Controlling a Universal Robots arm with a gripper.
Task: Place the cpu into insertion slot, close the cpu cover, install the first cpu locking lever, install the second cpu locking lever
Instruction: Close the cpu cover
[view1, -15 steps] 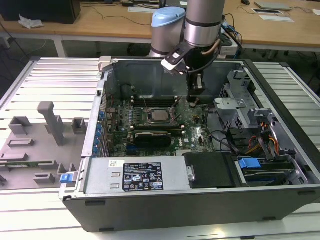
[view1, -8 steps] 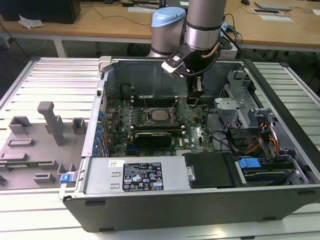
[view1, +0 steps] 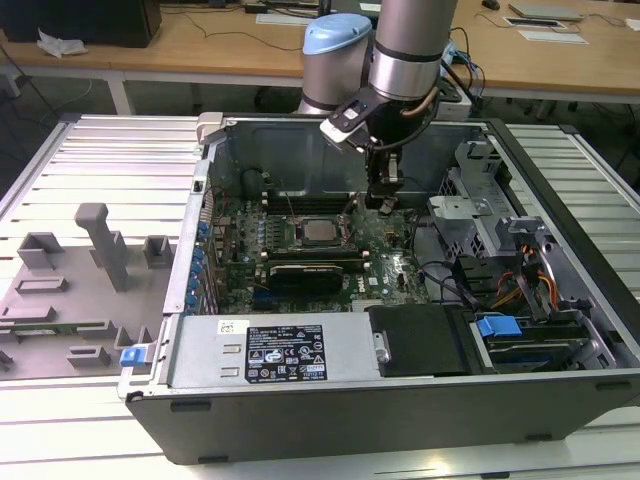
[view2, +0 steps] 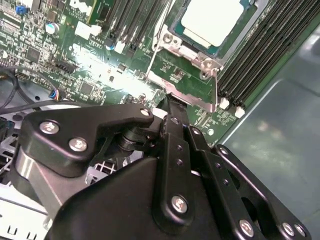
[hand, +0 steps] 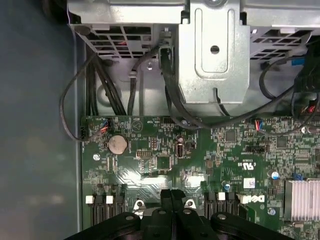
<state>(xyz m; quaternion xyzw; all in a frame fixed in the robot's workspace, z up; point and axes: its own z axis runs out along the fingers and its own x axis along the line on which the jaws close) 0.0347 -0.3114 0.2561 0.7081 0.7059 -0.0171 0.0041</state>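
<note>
Hidden or unclear: the gripper (view1: 384, 198) reaches down into the open computer case (view1: 400, 400). In both wrist views its own black linkage blocks the fingertips' contact point. The jaws are pressed together with only a thin seam between them and nothing visible in their grip. In the second wrist view the tips sit just beside the near edge of the cpu cover (view2: 186, 46); touching or not, cannot tell. The insertion slot lies under the chip, so little of it can be made out. Two thin wire levers (view2: 154, 50) run along the cover's sides; whether they are hooked down, cannot tell. The chip is cut off by the edge of the second wrist view.

Task item: the cpu (view2: 212, 19) is seated in the slot, flat, its pale silvery top bare. The cover is a grey metal frame swung up open beside it. In the exterior view the chip (view1: 320, 232) is at the exterior view's left of the gripper, near it.

Surroundings: green motherboard (hand: 165, 150) with a coin cell (hand: 117, 144), black memory slots (view2: 260, 55) and loose black cables (hand: 100, 85). The case rests on a slatted metal table (view1: 100, 150). Grey fixtures (view1: 100, 240) stand at the exterior view's left, and wooden desks (view1: 200, 50) stand behind.
</note>
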